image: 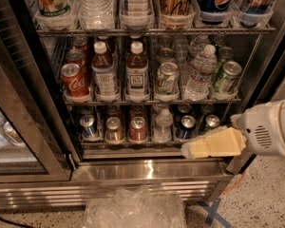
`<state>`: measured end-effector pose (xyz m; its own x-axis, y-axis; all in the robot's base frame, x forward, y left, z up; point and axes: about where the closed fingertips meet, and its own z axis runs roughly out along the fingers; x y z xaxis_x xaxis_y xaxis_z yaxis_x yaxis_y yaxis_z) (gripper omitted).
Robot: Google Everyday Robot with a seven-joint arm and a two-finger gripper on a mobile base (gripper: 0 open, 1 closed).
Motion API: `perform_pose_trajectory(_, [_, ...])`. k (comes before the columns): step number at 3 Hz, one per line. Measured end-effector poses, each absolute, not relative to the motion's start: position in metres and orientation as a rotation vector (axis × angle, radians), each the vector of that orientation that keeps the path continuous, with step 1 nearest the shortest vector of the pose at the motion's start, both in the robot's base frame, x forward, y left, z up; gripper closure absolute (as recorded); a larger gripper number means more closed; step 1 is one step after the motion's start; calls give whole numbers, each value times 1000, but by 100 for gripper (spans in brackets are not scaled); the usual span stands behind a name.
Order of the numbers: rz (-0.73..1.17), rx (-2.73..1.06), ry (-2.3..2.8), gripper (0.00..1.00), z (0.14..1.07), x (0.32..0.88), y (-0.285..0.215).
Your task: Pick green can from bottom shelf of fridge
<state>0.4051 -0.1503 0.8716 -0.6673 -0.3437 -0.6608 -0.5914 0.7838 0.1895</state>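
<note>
The fridge (147,172) stands open, with its wire racks in view. The bottom shelf (133,146) holds a row of short cans. The green can (210,122), dark green with a silver top, stands at the right end of that row. A navy-blue can (186,125) is just left of it. My gripper (189,149), cream-yellow on a white arm (268,127), comes in from the right. It hangs in front of the shelf's front edge, just below the navy-blue can and below-left of the green can. It touches neither can.
The bottom row also holds a blue can (89,126), two copper cans (115,129) and a small water bottle (162,125). The rack above has tea bottles (137,75), a Coke can (74,80) and paler green cans (226,77). The glass door (19,127) is at left. A plastic bag (133,208) lies on the floor.
</note>
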Motion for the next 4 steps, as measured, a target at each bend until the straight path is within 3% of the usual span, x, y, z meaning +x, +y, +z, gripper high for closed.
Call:
perform_pose_trajectory(2, [701, -367, 2306, 0, 790, 385, -88])
perform_pose_trajectory(4, [660, -126, 2186, 0, 782, 397, -79])
